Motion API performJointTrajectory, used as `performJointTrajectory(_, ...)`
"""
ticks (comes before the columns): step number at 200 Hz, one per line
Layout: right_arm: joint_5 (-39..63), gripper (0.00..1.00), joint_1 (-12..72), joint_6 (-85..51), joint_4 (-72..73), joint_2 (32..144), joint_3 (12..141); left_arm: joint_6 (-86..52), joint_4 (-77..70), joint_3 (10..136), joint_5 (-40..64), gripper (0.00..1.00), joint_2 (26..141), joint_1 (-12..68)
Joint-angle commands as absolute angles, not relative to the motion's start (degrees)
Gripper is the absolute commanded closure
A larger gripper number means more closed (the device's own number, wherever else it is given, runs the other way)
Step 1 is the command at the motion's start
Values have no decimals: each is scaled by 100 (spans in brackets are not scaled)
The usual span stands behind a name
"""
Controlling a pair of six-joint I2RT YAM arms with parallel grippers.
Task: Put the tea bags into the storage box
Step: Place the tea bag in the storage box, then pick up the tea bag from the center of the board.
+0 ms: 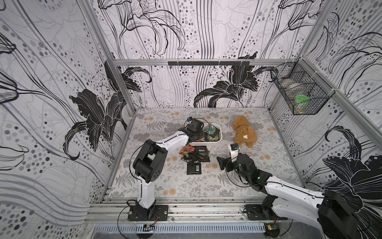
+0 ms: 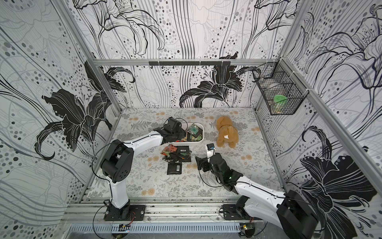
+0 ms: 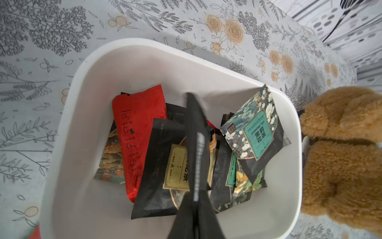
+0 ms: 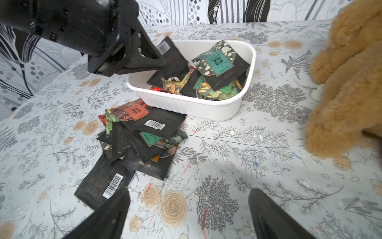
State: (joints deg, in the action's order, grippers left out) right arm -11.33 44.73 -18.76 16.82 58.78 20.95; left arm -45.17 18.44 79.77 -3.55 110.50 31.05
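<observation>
left claw point(image 3: 195, 209) sits over the box point(image 4: 196, 105), jaws nearly together with a black sachet point(image 4: 172, 64) edge-on between them. We read it as pinched by one corner, hanging down into the box. right claw point(image 4: 189, 191) is spread wide and empty, low over the tabletop point(image 4: 258, 144), near the pile point(image 4: 144, 132).

Where the bags are: a good handful lie in the box, with a jasmine one point(image 4: 220, 60) propped on top. The pile, overlapping and mostly black, lies on the tabletop just beside the box's near wall, maybe touching it. One loner point(image 4: 103, 186) lies flat at the pile's outer end, nearest the right claw. The toy point(image 4: 347, 82) sits beside the box and isn't ours.

Handling, our guess: the foil bags are light, thin and slick, and they flex. Little crush risk, but they'll slide and fan out. Flat ones give no edge to bite. We'd go for a raised corner where one bag rests on another, pinch it deep, and expect a neighbour to drag along.
</observation>
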Motion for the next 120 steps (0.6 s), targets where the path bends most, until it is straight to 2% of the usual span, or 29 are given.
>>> performJointTrajectory(1, -710, 4, 4504, -1814, 1880, 5843, 2116, -4309, 1787, 7850, -405, 67, 10758, 3031)
performJointTrajectory(22, -422, 4, 4507, -1760, 1912, 6040, 2188, -4202, 1954, 7638, -643, 42, 10324, 3009)
performJointTrajectory(42, -213, 4, 4500, -1763, 1920, 6315, 2302, -4147, 2231, 7392, -772, 30, 9803, 3014)
performJointTrajectory(90, 709, 0, 4539, -1738, 2067, 7073, 2630, -4285, 2048, 5409, -608, 24, 7684, 3015)
performJointTrajectory(108, 933, 13, 4645, -1712, 2024, 7458, 2865, -4495, 2040, 4626, -465, 24, 7012, 3027)
performJointTrajectory(120, 887, 18, 4813, -1624, 1884, 7741, 3083, -4691, 1873, 4056, -333, 24, 6583, 3033)
